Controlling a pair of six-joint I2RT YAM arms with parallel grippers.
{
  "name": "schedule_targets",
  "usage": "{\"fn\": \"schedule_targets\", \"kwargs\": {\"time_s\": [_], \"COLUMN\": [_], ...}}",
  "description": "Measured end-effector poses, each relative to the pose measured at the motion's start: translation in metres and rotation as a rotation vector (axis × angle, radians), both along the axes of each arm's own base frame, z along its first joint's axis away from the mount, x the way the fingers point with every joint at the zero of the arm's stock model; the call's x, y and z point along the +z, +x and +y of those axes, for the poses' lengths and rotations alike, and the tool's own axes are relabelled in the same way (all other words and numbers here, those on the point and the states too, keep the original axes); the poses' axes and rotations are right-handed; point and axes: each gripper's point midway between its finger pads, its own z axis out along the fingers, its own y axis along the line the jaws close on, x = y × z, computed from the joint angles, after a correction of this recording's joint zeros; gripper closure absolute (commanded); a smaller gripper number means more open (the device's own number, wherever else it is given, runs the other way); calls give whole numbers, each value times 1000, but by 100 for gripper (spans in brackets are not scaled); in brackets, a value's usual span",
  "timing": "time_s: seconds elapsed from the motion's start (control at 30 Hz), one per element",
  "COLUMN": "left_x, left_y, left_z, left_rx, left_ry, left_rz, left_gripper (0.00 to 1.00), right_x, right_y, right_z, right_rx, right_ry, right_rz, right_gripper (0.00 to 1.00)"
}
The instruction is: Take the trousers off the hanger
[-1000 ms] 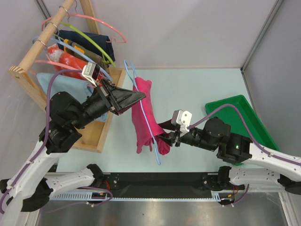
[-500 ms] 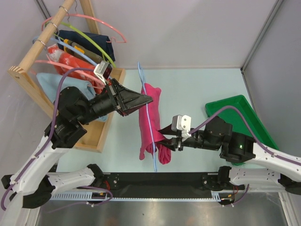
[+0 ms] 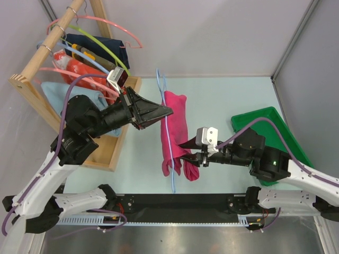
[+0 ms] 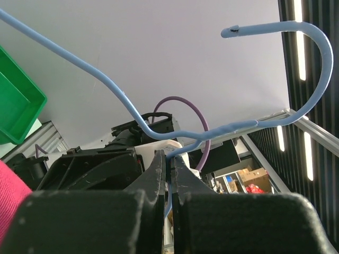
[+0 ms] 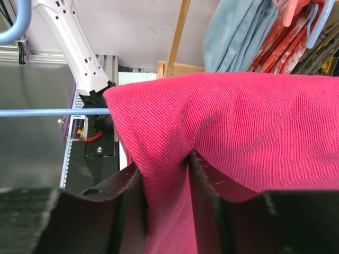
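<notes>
The magenta-pink trousers (image 3: 175, 127) hang folded over the light-blue wire hanger (image 3: 169, 153), held above the table's middle. My left gripper (image 3: 168, 111) is shut on the hanger's wire just below the hook; the left wrist view shows the wire (image 4: 175, 140) pinched between the jaws and the hook (image 4: 307, 63) above. My right gripper (image 3: 188, 153) is closing on a fold of the trousers (image 5: 222, 127) near their lower end. The hanger's bar (image 5: 53, 112) runs left of the cloth in the right wrist view.
A green tray (image 3: 275, 137) lies at the right. A wooden rack (image 3: 58, 79) at the left holds pink and lime-green hangers, red-orange, pale blue and dark clothes. The enclosure wall stands behind.
My left gripper has carried the hanger and trousers to the right over the last second. My right gripper has moved a little toward me, its jaws still around the cloth.
</notes>
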Motion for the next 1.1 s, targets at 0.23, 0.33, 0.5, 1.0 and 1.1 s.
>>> {"fn": "schedule_targets", "kwargs": {"time_s": [0.23,0.33,0.5,1.0,1.1], "left_x": [-1,0,-6,-67,-95], "left_y": [3,4,8,36,47], "left_z": [0,1,7,31,28], "left_rx": [8,21,70,294,323], "left_ry": [2,3,32,178,251], "left_rz": [1,-6,-22,-73,-74], "left_gripper": [100,100,100,100,100], "right_x": [1,6,10,5,7], "right_y": [10,17,26,64,73], "right_z": [9,8,4,-9,-11], "right_rx": [-33,-78,-159,-460,-504], "right_ry": [-3,21,89,337,368], "right_rz": [5,13,82,278,293], "right_gripper": [100,100,100,100,100]}}
